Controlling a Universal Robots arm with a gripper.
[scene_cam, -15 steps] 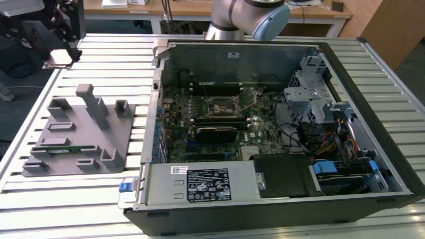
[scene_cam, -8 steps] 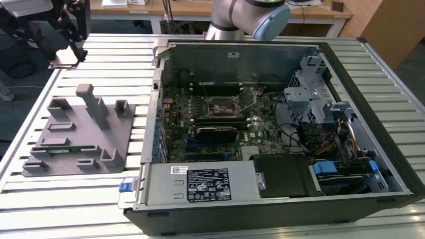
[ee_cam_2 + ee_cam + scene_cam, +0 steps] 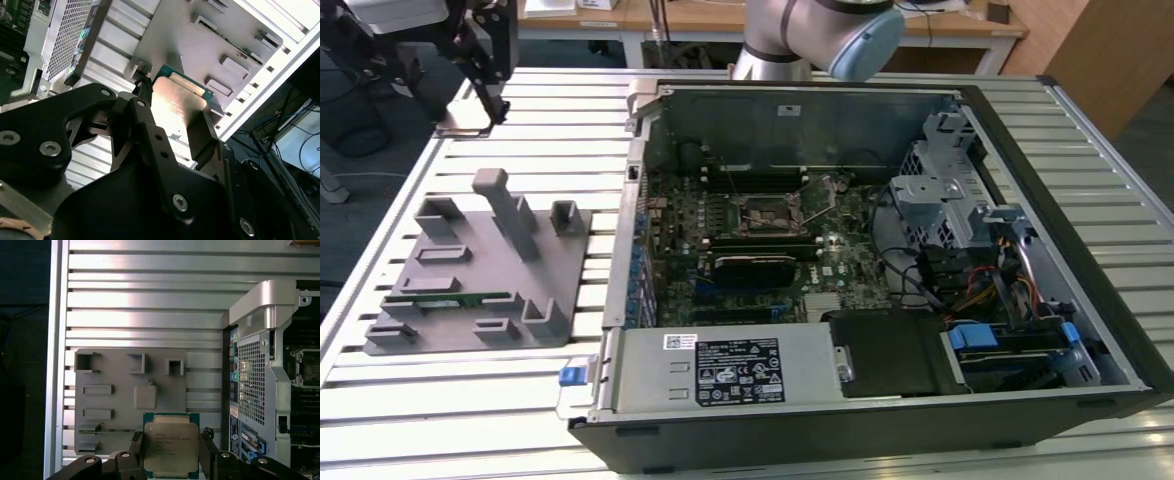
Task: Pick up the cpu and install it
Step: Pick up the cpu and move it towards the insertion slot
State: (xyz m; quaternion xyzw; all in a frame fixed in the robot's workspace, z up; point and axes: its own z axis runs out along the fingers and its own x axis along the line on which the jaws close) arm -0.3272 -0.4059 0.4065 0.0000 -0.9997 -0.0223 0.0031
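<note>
The cpu (image 3: pixel 171 442) is a flat square chip with a silver top and green rim, held between the two black fingers (image 3: pixel 208 447) of my gripper (image 3: pixel 172 455). The second wrist view shows its shiny top (image 3: pixel 175 105) clamped edge to edge in the gripper (image 3: pixel 172 125). In the exterior view the gripper (image 3: pixel 478 75) hangs high over the table's far corner at the exterior view's left, well above the grey holder plate (image 3: pixel 474 270). The black-framed socket (image 3: pixel 771 207) sits on the motherboard inside the open computer case (image 3: pixel 1014 150).
A green memory stick (image 3: pixel 447 297) lies in a slot of the holder plate, which has raised grey posts (image 3: pixel 500 205). The case walls, drive cage (image 3: pixel 947 190) and cables (image 3: pixel 974 290) crowd the socket's right side. The slatted metal table (image 3: pixel 454 420) surrounds everything.
</note>
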